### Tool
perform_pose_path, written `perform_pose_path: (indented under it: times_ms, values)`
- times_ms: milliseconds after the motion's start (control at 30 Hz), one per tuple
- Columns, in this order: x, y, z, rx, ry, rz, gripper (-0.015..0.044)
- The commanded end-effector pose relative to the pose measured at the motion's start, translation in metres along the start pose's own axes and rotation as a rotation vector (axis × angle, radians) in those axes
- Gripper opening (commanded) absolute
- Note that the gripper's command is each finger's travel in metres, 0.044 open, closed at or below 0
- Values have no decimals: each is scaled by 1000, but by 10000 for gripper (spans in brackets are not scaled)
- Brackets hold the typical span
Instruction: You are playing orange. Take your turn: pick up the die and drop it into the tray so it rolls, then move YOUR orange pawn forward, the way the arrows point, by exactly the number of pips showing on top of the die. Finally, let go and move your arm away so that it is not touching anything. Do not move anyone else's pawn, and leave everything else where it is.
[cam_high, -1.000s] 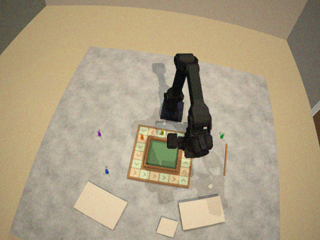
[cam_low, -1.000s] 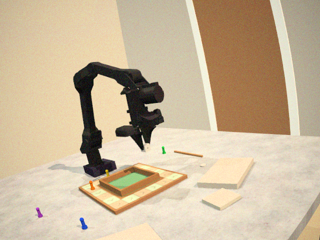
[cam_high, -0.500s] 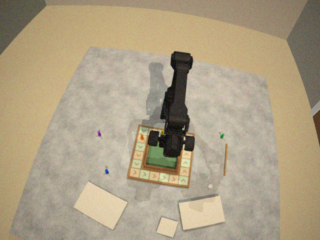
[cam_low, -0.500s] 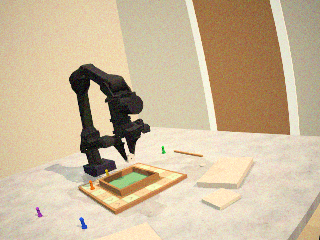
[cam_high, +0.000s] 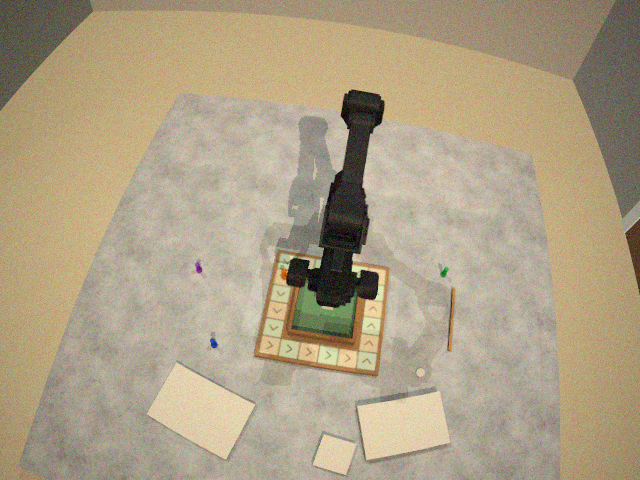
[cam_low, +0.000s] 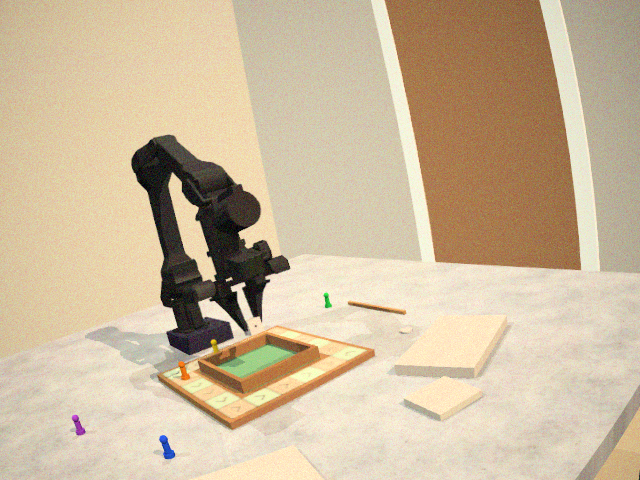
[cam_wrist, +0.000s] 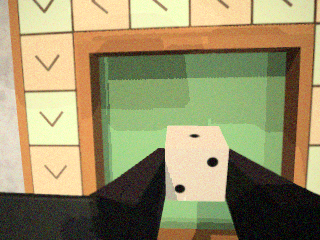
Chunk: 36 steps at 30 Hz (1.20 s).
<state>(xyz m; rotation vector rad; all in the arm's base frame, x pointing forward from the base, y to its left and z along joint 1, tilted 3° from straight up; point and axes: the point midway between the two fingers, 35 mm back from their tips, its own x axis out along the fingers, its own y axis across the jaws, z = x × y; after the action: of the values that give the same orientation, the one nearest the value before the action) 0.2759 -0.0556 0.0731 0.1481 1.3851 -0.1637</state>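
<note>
My gripper (cam_low: 250, 322) (cam_wrist: 193, 157) is shut on the white die (cam_wrist: 196, 165) (cam_low: 254, 324) and holds it a little above the green tray (cam_high: 320, 321) (cam_low: 258, 357) (cam_wrist: 150, 100), near the tray's edge closest to the arm's base. The tray sits in the middle of the game board (cam_high: 266, 347) (cam_low: 289, 392) (cam_wrist: 50, 120), ringed by arrow squares. The orange pawn (cam_high: 283, 273) (cam_low: 183, 370) stands on a square next to a corner of the board. A yellow pawn (cam_low: 214, 345) stands on the board near the arm's base; in the top view the arm hides it.
Off the board stand a purple pawn (cam_high: 197, 266) (cam_low: 78, 424), a blue pawn (cam_high: 213, 342) (cam_low: 166, 446) and a green pawn (cam_high: 443, 271) (cam_low: 326, 300). A thin wooden stick (cam_high: 450, 318) (cam_low: 376, 307), a small white disc (cam_high: 420, 372) and flat beige slabs (cam_high: 200, 409) (cam_high: 403, 424) (cam_high: 334, 453) lie around.
</note>
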Motion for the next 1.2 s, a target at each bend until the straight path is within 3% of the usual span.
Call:
perform_pose_path:
  times_ms: [0, 500, 667, 900, 1167]
  values:
    - [0, 0, 1, 0, -144, -6, 0]
    - [6, 0, 2, 3, -630, 0, 0]
    - [7, 1, 1, 3, -636, 0, 0]
    - [-33, -3, -19, 3, -634, 0, 0]
    - [-34, -2, -21, 3, -634, 0, 0]
